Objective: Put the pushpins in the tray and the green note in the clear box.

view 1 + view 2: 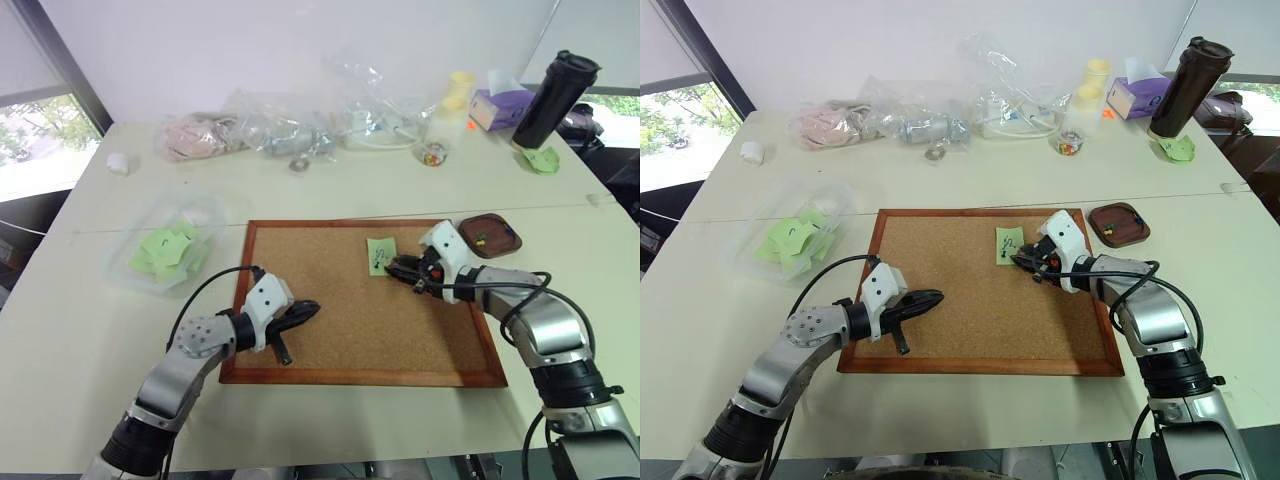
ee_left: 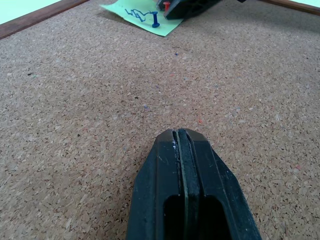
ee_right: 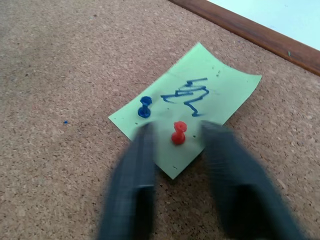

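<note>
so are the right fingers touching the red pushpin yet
Apart. The right wrist view shows the red pushpin standing between the open fingers, green note visible on both sides.

No readable text, label, brand or number anywhere. Only marking: blue handwritten zigzag scribble on green note [image 3: 187,107] pinned to cork board [image 1: 330,330]; forms no legible letter or digit. One pale green slip inside clear box [image 1: 790,235] carries small dark curved mark, too small to read. Purple tissue box [image 1: 500,103] at table's far edge shows no legible print. Dark tumbler [image 1: 555,98] bears no visible logo.
</note>
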